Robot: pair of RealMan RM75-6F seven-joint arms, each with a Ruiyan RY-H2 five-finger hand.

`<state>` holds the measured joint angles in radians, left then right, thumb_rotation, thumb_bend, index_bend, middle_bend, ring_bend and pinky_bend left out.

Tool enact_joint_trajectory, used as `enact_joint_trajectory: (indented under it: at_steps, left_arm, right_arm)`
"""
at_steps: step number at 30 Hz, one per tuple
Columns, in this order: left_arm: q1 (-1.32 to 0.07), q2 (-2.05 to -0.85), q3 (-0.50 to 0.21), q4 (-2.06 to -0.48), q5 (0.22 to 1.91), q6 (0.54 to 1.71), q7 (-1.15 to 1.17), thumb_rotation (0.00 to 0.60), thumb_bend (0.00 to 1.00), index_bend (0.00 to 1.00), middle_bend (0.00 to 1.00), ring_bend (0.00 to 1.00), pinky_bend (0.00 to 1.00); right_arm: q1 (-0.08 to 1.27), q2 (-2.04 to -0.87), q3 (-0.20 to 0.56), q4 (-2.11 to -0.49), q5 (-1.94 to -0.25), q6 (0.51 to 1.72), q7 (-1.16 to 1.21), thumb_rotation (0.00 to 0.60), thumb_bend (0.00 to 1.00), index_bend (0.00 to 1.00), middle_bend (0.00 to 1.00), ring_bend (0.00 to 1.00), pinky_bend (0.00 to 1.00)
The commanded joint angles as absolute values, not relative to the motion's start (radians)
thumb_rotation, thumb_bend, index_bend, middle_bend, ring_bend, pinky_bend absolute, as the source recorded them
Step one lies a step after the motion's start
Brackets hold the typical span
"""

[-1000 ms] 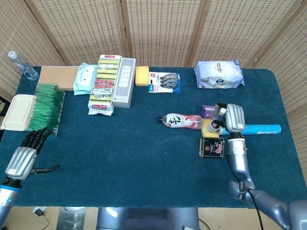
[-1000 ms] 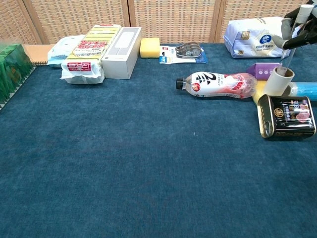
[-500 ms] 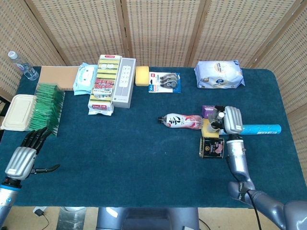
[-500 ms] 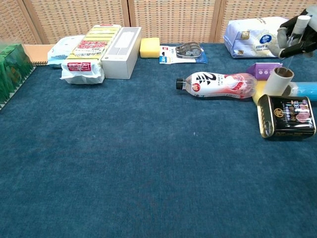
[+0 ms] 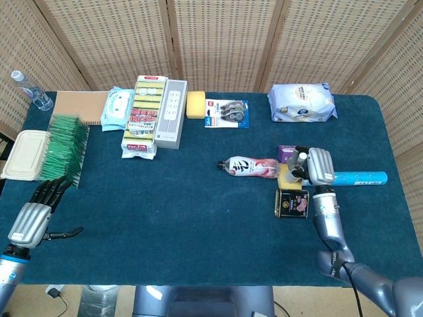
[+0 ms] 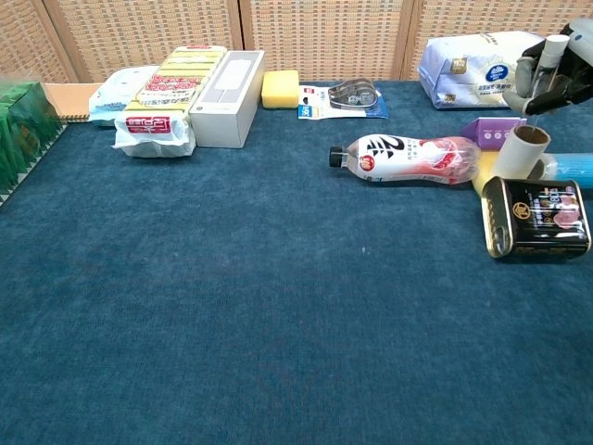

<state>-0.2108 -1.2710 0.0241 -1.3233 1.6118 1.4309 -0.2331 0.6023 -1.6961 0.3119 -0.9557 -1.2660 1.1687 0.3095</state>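
Observation:
My right hand (image 5: 316,166) hovers just above an upright cardboard roll (image 6: 522,148), fingers partly curled and apart, holding a clear tube with a white cap; the chest view shows the hand (image 6: 554,72) at the top right edge, a small gap over the roll's rim. Around the roll lie a pink-and-white bottle (image 5: 250,167) on its side, a black tin (image 5: 293,203), a purple box (image 5: 286,153), a yellow sponge (image 5: 285,178) and a blue tube (image 5: 360,177). My left hand (image 5: 33,214) hovers over the table's front left corner, fingers stretched out and empty, near a green pack (image 5: 65,144).
Along the back stand a wipes pack (image 5: 301,102), a tape blister pack (image 5: 227,112), a yellow block (image 5: 195,104), a white box (image 5: 170,113), sponge packs (image 5: 143,115) and a blue wipes pack (image 5: 119,107). A beige lidded tray (image 5: 24,153) and a bottle (image 5: 30,90) sit far left.
My right hand has shifted slightly left and lower, closer to the top of the cardboard roll. The left hand and the objects have not moved.

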Motion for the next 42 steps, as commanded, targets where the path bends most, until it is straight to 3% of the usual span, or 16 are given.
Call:
enact_joint_trajectory:
  at_steps: [1,9,19,30,42]
  left_arm:
    - [-0.211,-1.271,0.024,-1.323,1.611,1.431,-0.233,0.377,0.0,0.0,0.0,0.0,0.03]
    - [-0.21,-1.268,0.025,-1.325,1.615,1.435,-0.241,0.376,0.0,0.0,0.0,0.0,0.03]
    - [-0.209,-1.269,0.026,-1.319,1.617,1.438,-0.242,0.382,0.0,0.0,0.0,0.0,0.03]
    - [-0.21,-1.269,0.03,-1.316,1.62,1.437,-0.255,0.376,0.0,0.0,0.0,0.0,0.03]
    - [-0.212,-1.264,0.032,-1.308,1.631,1.444,-0.277,0.38,0.0,0.0,0.0,0.0,0.03]
  right_arm:
    - [0.602,-1.69,0.31,-0.963,-1.268,1.163,0.308,0.6,0.43,0.62,0.61,0.61,0.57]
    - [0.596,-1.662,0.308,-1.007,-1.252,1.134,0.279,0.6,0.41,0.5,0.51,0.51,0.49]
    - [0.586,-1.613,0.309,-1.092,-1.231,1.109,0.23,0.6,0.3,0.34,0.37,0.37,0.38]
    - [0.577,-1.547,0.325,-1.192,-1.212,1.108,0.187,0.6,0.28,0.29,0.33,0.32,0.34]
    - [0.554,-1.467,0.351,-1.297,-1.221,1.183,0.129,0.6,0.28,0.29,0.33,0.31,0.33]
